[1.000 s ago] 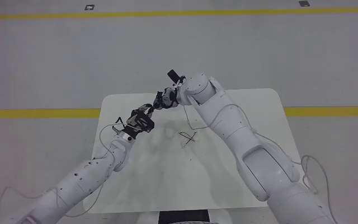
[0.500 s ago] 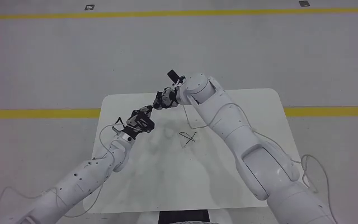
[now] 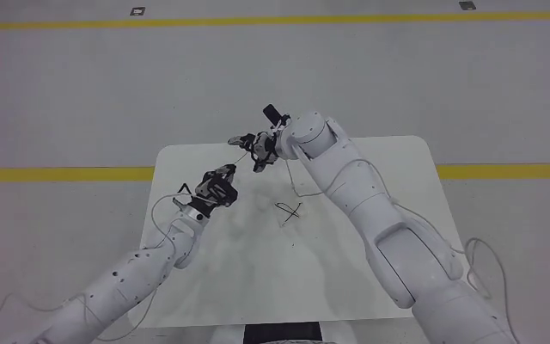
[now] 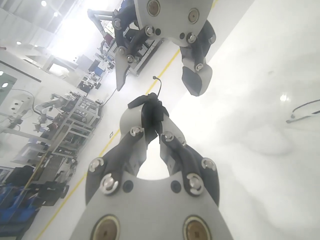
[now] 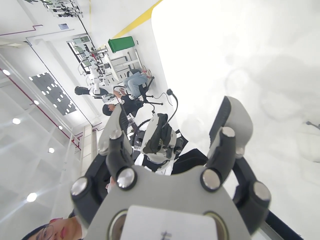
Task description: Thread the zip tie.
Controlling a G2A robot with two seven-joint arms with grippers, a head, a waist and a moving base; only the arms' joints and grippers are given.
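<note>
My left gripper (image 4: 152, 106) is shut on a thin black zip tie (image 4: 159, 86), whose short curved end with a small head sticks out past the fingertips. In the top view this gripper (image 3: 225, 175) hovers over the table's back left part. My right gripper (image 3: 243, 142) faces it from just beyond, open, with its fingers (image 4: 197, 81) spread on either side of the tie's free end and not touching it. In the right wrist view the tie's head (image 5: 170, 91) stands between my right gripper's (image 5: 172, 106) parted fingers.
A second black zip tie (image 3: 288, 211) lies loosely crossed on the white table (image 3: 361, 275) near its middle, to the right of both grippers. The table's back edge is close behind the right gripper.
The right gripper, shut close against the left gripper before, has opened and drawn back a little toward the table's far edge. The left gripper has closed on the tie and barely moved.
</note>
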